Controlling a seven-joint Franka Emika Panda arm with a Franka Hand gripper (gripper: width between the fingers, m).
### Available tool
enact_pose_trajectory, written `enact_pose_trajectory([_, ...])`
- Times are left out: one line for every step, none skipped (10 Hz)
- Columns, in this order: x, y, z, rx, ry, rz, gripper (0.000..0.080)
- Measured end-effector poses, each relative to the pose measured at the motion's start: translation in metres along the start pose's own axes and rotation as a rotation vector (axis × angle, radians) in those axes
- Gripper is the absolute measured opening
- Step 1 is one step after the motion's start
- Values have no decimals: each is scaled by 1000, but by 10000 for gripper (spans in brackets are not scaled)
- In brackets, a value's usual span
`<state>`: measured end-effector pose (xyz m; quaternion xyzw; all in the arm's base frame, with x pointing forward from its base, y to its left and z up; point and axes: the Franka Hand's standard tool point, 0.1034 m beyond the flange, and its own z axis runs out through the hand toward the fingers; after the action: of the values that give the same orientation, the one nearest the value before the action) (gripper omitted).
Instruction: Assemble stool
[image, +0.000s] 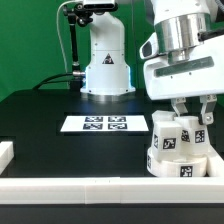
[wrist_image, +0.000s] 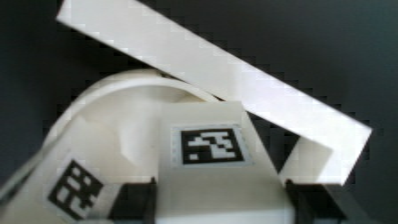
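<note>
Black table (image: 60, 145) open toward ext. view's left; claw (image: 191, 112) clamps leg (image: 190, 128) over seat (image: 180, 160) by rail (image: 110, 190).

The seat (image: 182, 162) sits on the counter (image: 60, 145) at the near edge, on the exterior view's right, with the border rail (image: 100, 188) just in front of it. Three legs (image: 166, 130) stand on top of the seat. The claw (image: 192, 112) hangs directly above, around the right-hand leg (image: 192, 133). The marker board (image: 96, 124) lies farther back and to the left.
</note>
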<state>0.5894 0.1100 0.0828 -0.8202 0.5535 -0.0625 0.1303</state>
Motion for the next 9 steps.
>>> enact_pose_trajectory([3, 0, 0, 13, -6, 78, 343])
enact_pose_trajectory([4, 0, 0, 24, -8, 123, 343])
enact_pose_trajectory([3, -1, 0, 24, -9, 125, 352])
enact_pose_trajectory([3, 0, 0, 24, -9, 121, 352])
enact_pose_trajectory([3, -1, 0, 23, -9, 120, 550])
enact_pose_trajectory([1, -4, -4, 19, -18, 98, 550])
enact_pose_trajectory([-5, -11, -10, 11, -34, 71, 629])
enact_pose_trajectory([-9, -17, -17, 3, -55, 60, 644])
enact_pose_trajectory([-11, -24, -24, 3, -71, 25, 648])
